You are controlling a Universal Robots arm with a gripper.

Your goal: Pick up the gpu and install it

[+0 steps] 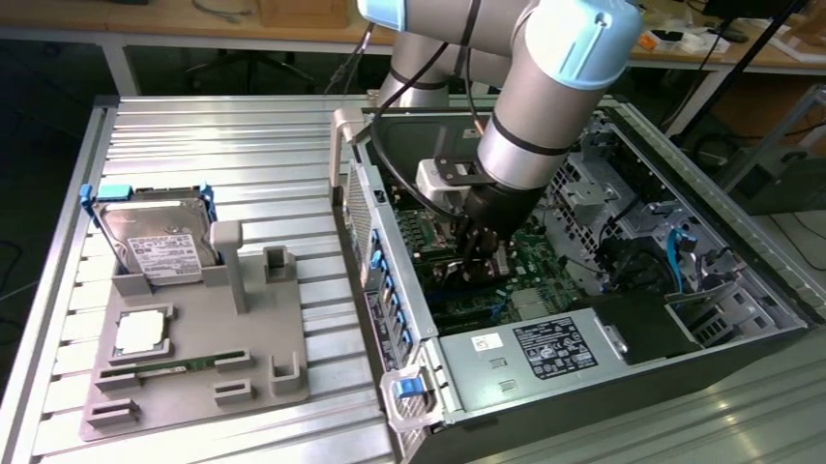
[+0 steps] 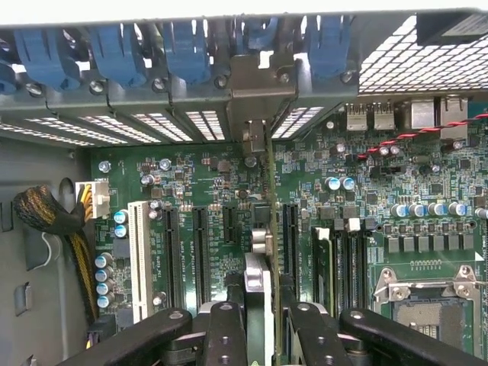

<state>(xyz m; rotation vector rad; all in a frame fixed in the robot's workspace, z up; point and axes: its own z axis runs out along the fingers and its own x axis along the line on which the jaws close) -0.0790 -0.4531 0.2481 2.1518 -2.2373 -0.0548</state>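
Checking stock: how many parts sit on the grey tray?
3 on the tray: hard drive at the far end, square chip in the middle, memory stick nearest the camera. None seem hidden.

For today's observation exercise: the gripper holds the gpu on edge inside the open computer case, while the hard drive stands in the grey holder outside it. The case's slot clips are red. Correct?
Not quite: the slot clips are blue, as the wrist view shows. The rest stands.

I see a grey parts holder [image 1: 193,358] at the lower left of the exterior view on the slatted metal table [image 1: 232,155]. A silver hard drive [image 1: 162,242] stands in it, a processor [image 1: 139,332] lies below, then a memory stick [image 1: 174,366]. The open computer case [image 1: 722,319] fills the right.
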